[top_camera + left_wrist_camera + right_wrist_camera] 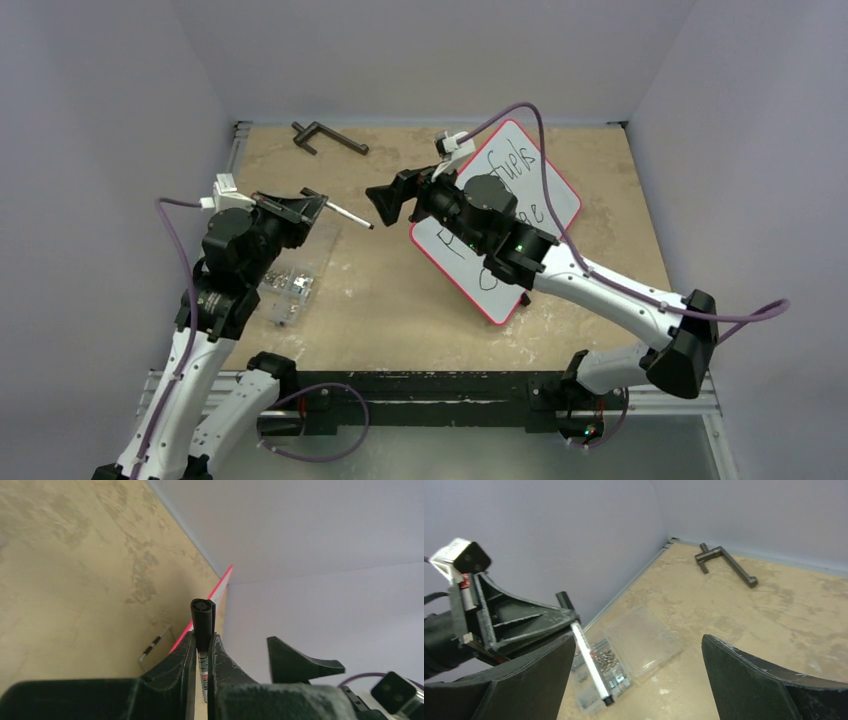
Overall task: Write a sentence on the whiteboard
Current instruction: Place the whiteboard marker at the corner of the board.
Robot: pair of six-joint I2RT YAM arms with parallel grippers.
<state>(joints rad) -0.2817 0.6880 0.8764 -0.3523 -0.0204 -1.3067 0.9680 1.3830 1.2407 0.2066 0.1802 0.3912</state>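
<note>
- Pinching one marker (345,215) in the left claw (312,206), pressed tight on the barrel, free end aimed at the other claw; looks set up for a hand-over or a cap pull.
- Over to the right claw (386,204): spread wide, gripping nothing, raised just beside the board's left corner and facing that marker.
- Lying skewed on the right half of the desk (400,300): one whiteboard (555,195), probably turned for easier reach.
- Reading two lines of the sentence (505,165); only "fuels" shows clearly, the rest partly covered.
- Parked out of the way: one clear box (295,275) of small metal bits at left, one dark crank (328,137) at the back.
</note>
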